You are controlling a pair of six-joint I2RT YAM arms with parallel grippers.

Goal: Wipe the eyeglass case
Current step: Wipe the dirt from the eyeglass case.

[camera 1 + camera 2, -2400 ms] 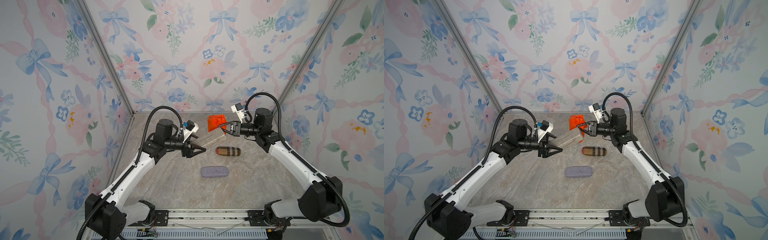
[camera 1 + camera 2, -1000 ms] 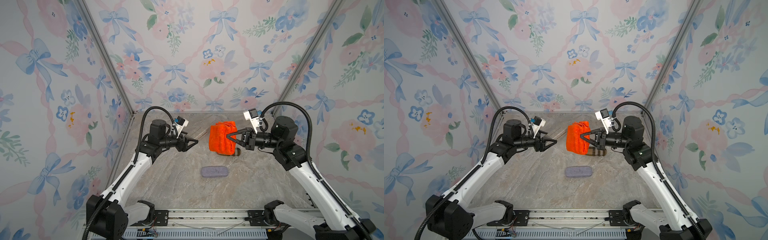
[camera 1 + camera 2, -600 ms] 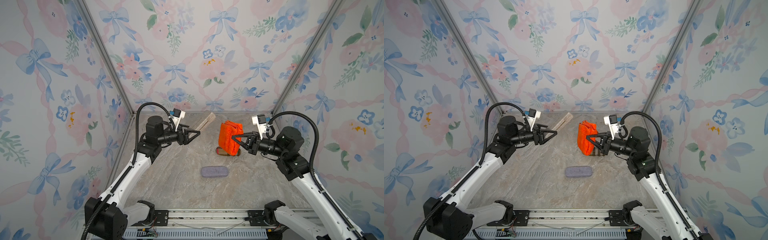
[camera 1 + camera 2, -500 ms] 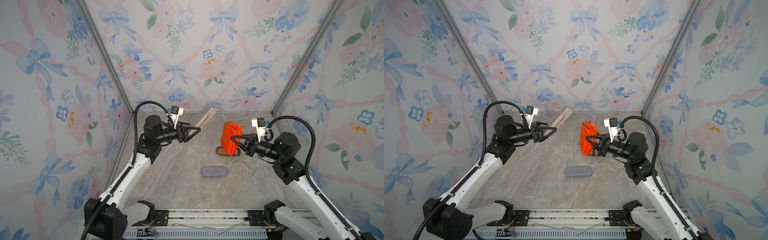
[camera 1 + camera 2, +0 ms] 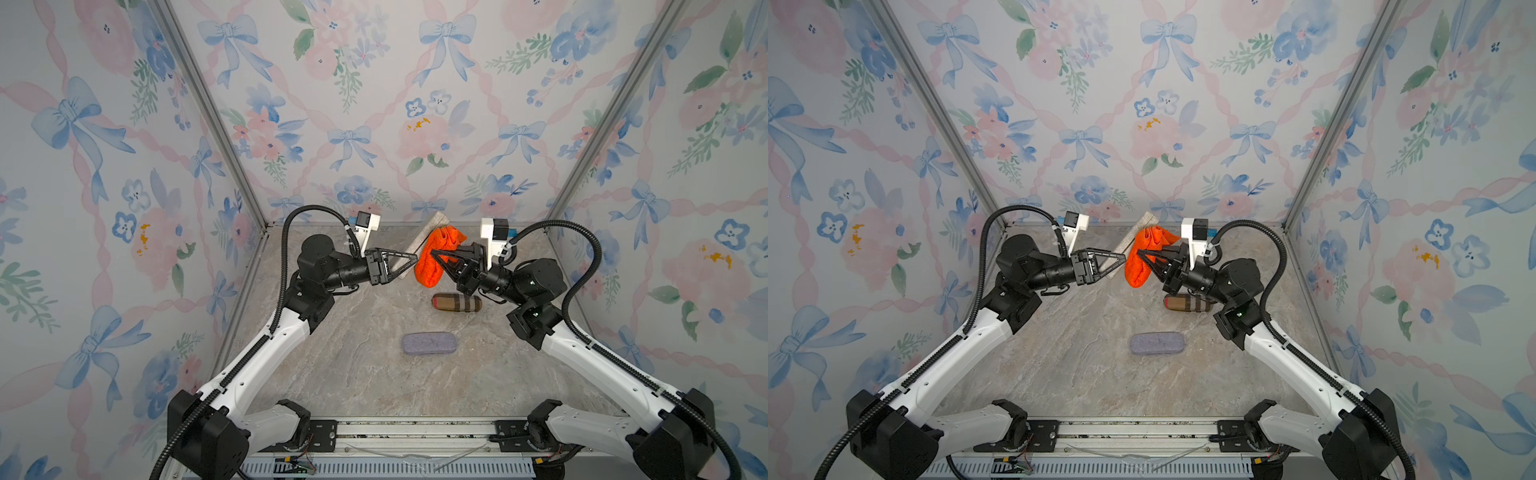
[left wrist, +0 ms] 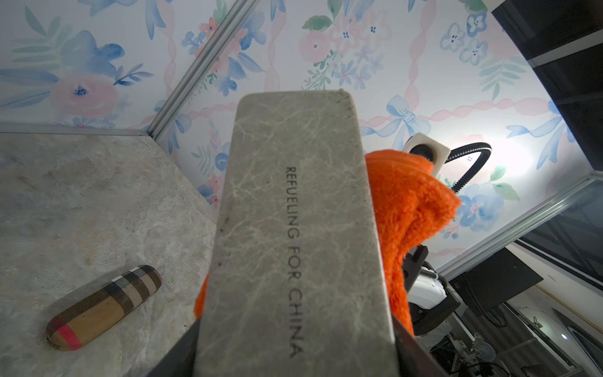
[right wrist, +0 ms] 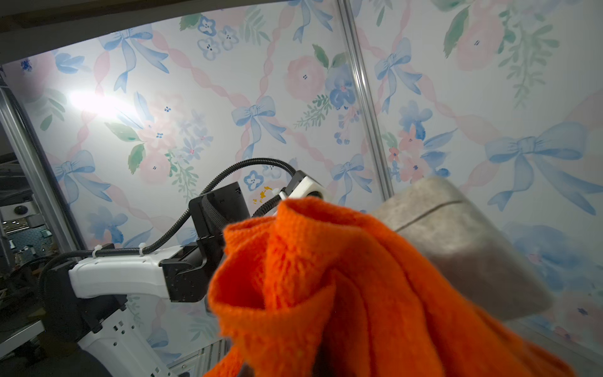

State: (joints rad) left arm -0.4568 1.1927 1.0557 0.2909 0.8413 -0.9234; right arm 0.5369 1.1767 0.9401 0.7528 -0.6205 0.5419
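Pressing hard with the orange cloth [image 5: 432, 266] your right end effector [image 5: 435, 254] clamps could lever the gray eyeglass case [image 6: 293, 228] from the left end effector [image 5: 409, 264] gripping it.

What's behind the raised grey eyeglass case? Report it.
Seen from the left wrist, the orange cloth bunches behind the grey eyeglass case; the case covers where they meet.

left arm [image 5: 286, 332], right arm [image 5: 582, 347] raised, wrists level, facing; left jaws half-spread gripping, right jaws clamped.
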